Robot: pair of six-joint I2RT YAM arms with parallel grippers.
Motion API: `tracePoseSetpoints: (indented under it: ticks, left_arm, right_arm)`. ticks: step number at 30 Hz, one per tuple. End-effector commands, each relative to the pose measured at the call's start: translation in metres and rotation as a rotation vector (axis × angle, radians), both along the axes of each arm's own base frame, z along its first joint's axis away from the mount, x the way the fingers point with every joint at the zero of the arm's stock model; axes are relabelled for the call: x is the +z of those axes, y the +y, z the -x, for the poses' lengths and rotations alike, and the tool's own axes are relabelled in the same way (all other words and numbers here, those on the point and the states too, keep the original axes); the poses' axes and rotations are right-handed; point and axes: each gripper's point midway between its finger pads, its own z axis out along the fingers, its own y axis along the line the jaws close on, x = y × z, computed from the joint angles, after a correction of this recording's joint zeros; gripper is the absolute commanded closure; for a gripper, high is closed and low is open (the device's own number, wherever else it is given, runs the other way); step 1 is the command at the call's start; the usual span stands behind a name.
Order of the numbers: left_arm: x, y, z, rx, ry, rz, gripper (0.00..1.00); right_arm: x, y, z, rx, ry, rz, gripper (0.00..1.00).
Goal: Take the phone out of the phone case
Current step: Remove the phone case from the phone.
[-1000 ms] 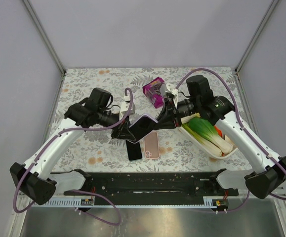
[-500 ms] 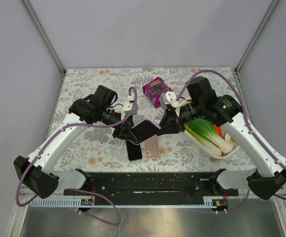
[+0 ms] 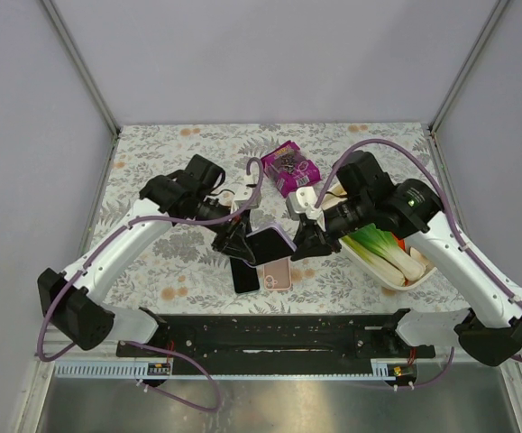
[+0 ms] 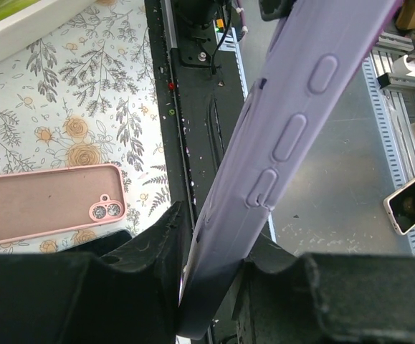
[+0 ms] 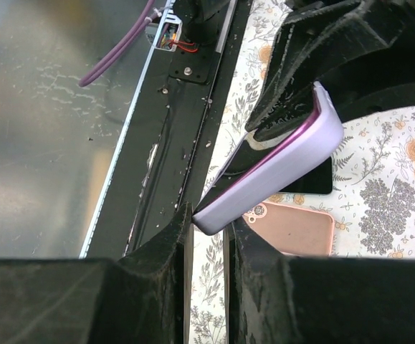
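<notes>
A phone in a lilac case [image 3: 265,244] is held above the table between both grippers, its dark screen facing up in the top view. My left gripper [image 3: 239,242] is shut on the case's left end; in the left wrist view the case [image 4: 279,136] runs edge-on from my jaws [image 4: 211,247] to the upper right, side buttons showing. My right gripper [image 3: 302,245] is shut on the opposite corner; in the right wrist view the case [image 5: 279,168] sits between my fingers [image 5: 208,222], with the left gripper's fingers [image 5: 315,72] on its far end.
An empty pink case [image 3: 277,273] and a bare black phone [image 3: 244,276] lie on the floral table under the held phone. A white tray [image 3: 369,268] of leeks stands at the right. A purple packet [image 3: 289,167] lies at the back. A black rail [image 3: 270,332] runs along the front.
Both grippers have carried the cased phone nearer and lower, over the pink case and black phone. The phone has tilted and both grips have stayed shut.
</notes>
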Motion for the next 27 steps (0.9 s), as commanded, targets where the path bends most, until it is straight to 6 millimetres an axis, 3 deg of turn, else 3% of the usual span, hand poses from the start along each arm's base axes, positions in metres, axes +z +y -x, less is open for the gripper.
tracePoseSetpoints:
  ticks: [1, 11, 16, 21, 27]
  left_arm:
    - [0.052, -0.035, -0.074, 0.149, -0.168, 0.15, 1.0]
    - [0.041, -0.034, -0.063, 0.134, -0.174, 0.124, 1.0]
    - [0.039, -0.021, -0.056, 0.145, -0.22, 0.104, 1.0]
    - [0.034, -0.008, -0.047, 0.162, -0.282, 0.079, 1.0]
    - [0.029, 0.004, -0.044, 0.239, -0.356, 0.04, 1.0]
  right_arm:
    - [0.022, 0.006, 0.099, 0.412, 0.193, -0.115, 0.98]
    - [0.016, 0.011, 0.087, 0.336, 0.151, -0.071, 0.96]
    - [0.01, 0.022, 0.053, 0.12, 0.105, -0.022, 0.6]
    - [0.018, 0.03, 0.023, -0.046, 0.128, -0.044, 0.34]
    - [0.041, 0.044, -0.013, -0.189, 0.199, -0.121, 0.28]
